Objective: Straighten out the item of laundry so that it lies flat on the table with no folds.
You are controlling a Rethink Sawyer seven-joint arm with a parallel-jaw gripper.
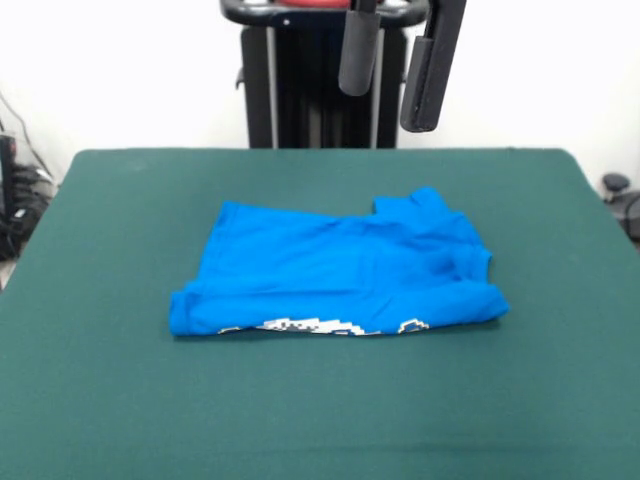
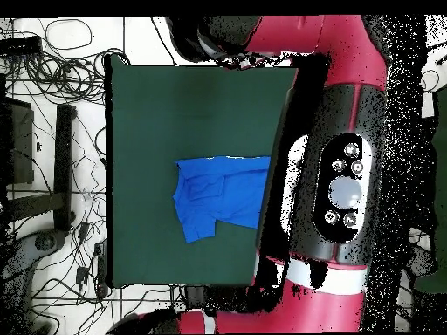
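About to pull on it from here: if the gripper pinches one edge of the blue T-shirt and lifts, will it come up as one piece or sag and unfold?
The blue T-shirt is probably floppy: it lies folded over itself, printed graphic peeking from beneath the front edge, so it would likely sag. Thin cloth suggests light weight. The green felt-like table may drag on it if pushed.

The shirt (image 1: 335, 270) lies folded near the middle of the bench (image 1: 100, 400), with bare bench on every side. In the overhead view the arm (image 2: 336, 174) covers part of it.
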